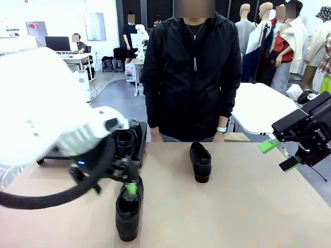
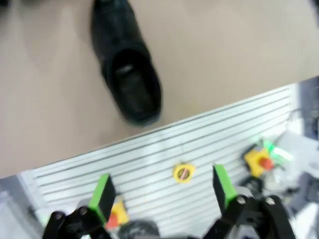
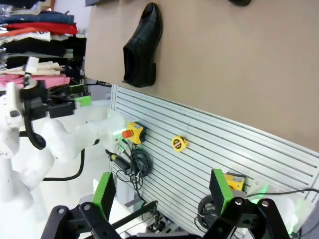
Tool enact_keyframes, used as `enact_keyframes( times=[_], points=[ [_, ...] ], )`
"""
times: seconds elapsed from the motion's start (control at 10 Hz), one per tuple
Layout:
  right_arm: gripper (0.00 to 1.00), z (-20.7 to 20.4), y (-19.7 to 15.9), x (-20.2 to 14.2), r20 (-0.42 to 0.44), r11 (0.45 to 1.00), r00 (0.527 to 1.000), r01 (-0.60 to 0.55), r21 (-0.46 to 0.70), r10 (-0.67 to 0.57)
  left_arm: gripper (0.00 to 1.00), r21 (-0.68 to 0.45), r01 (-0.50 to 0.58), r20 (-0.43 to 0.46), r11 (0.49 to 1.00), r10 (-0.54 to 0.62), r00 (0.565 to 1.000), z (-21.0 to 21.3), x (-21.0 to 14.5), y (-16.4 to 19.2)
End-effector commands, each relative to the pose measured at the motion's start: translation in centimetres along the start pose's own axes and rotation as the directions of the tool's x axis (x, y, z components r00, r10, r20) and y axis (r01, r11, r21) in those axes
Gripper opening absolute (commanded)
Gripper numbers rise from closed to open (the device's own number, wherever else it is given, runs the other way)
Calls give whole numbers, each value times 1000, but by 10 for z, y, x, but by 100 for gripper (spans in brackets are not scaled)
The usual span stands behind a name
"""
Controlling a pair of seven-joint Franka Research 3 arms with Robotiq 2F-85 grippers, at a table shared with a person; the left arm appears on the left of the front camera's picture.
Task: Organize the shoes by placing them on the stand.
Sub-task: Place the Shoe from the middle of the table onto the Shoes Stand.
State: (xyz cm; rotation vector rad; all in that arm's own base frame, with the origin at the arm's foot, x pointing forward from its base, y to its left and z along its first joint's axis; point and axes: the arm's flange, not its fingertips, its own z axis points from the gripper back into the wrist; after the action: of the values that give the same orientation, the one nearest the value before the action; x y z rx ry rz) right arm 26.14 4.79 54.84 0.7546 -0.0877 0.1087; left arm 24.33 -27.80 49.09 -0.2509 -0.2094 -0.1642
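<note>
While left gripper (image 2: 162, 186) and right gripper (image 3: 162, 188) gape empty, the left arm (image 1: 51, 124) partly screens the stand (image 1: 140, 144).

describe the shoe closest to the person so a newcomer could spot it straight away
Look across the tan table to its far edge, right in front of the person in the black jacket. A shiny black shoe sits there alone on bare tabletop. Unlike the other shoe at the robot's edge by the left gripper, it has no gripper near it.
</note>
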Motion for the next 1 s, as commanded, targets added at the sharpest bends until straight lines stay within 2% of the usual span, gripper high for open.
enact_keyframes(
  times=[0.0,0.1,0.3,0.4,0.5,0.6,0.7,0.9],
  points=[
    [100,3,-1,0,0,999,1000,-24,22,24,100,-46,-72,136,996,77,988,21,21,-10],
    [100,3,-1,0,0,999,1000,-24,22,24,100,0,0,0,1000,0,1000,0,0,0],
    [100,3,-1,0,0,999,1000,-24,22,24,100,0,0,0,1000,0,1000,0,0,0],
    [100,3,-1,0,0,999,1000,-24,22,24,100,-19,-13,26,1000,13,1000,-3,9,-12],
    [100,3,-1,0,0,999,1000,-24,22,24,100,-3,-86,59,996,86,995,-20,24,-17],
    [100,3,-1,0,0,999,1000,-24,22,24,100,46,-95,45,994,93,995,-55,47,-21],
    [100,3,-1,0,0,999,1000,-24,22,24,100,14,-80,21,997,80,997,-74,59,-21],
    [100,3,-1,0,0,999,1000,-24,22,24,100,93,-88,47,992,84,995,-113,73,-22]
  ],
)
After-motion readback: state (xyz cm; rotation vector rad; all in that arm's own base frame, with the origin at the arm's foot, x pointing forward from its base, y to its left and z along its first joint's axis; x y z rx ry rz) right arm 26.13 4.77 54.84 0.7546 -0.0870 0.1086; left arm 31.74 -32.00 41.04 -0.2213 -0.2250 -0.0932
